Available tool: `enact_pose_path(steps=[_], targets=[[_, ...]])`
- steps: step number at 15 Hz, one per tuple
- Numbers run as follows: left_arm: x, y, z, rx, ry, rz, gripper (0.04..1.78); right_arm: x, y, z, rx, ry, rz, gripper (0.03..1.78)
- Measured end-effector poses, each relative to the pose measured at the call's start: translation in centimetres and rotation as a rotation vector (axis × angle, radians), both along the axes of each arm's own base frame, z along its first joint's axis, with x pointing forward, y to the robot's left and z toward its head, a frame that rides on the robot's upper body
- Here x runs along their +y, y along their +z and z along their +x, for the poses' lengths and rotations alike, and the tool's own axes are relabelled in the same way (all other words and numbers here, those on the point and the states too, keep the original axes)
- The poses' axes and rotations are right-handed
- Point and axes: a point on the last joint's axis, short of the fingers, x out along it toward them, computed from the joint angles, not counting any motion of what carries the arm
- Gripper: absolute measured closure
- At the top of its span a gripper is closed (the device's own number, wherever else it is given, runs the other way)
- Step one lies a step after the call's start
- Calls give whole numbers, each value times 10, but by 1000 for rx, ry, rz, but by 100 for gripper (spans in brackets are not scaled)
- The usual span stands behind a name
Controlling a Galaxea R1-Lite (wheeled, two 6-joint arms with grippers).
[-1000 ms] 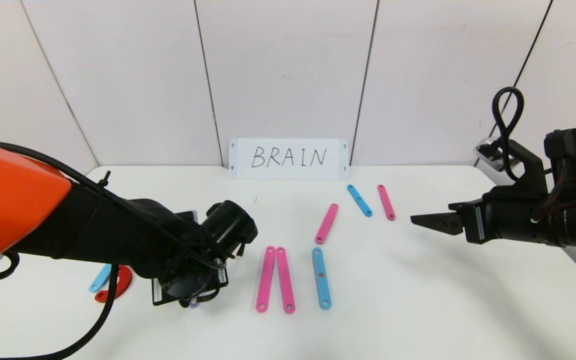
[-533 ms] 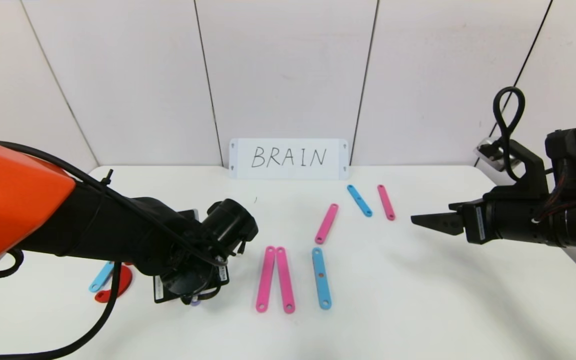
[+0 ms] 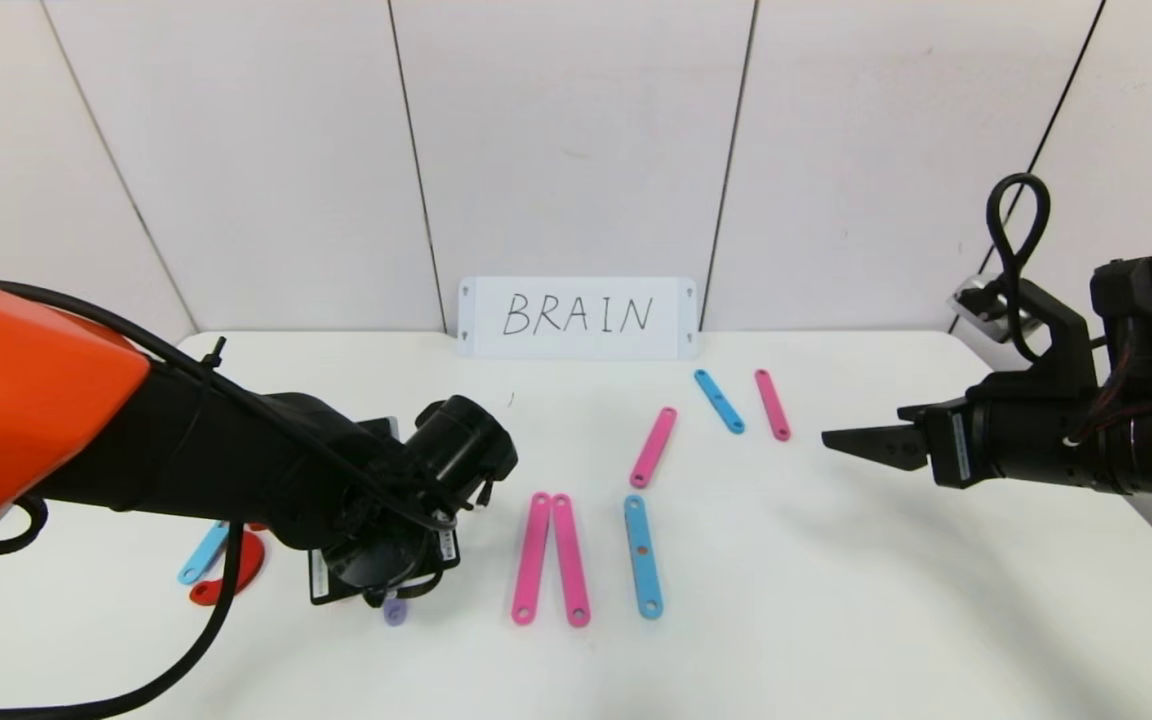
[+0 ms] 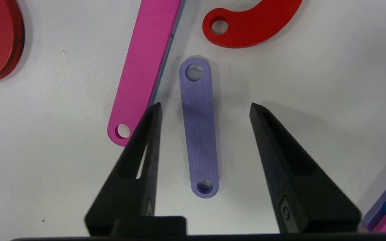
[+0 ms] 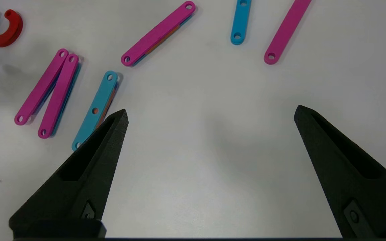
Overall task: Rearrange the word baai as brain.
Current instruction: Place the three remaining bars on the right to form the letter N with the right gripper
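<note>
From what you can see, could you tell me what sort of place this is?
Probably a lab test bench: a plain white table, bare panelled walls, and a handwritten BRAIN card propped as a prompt.

A short lilac strip [image 4: 199,129] is lying flat on the white table at the centre of the left wrist frame, a hole at each end. A long pink strip [image 4: 144,72] is slanting just beside it, upper left. Red C-shaped curves [image 4: 251,21] are sitting along the top edge. In the head frame's centre, two pink strips [image 3: 550,558] are forming a narrow wedge, a blue strip [image 3: 642,556] lying beside them.
</note>
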Motion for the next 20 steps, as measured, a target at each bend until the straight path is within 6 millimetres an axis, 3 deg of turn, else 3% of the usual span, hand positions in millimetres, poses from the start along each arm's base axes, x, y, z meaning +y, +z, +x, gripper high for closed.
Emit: enact_pose_path(steps=[3,6,13,20], targets=[[-2,5,2,-15,-2,-12,36,0,0,0,0,1,0,8],[-3,10,2,-25,-12,-16,11,1,0,0,1,3,-1,8],[-1,21,1,-46,-71,-5,9,1,0,0,-2,1,-2,8],[41,88,-4,-107,-456,-206,9,1,1,0,-3,0,-2,8]])
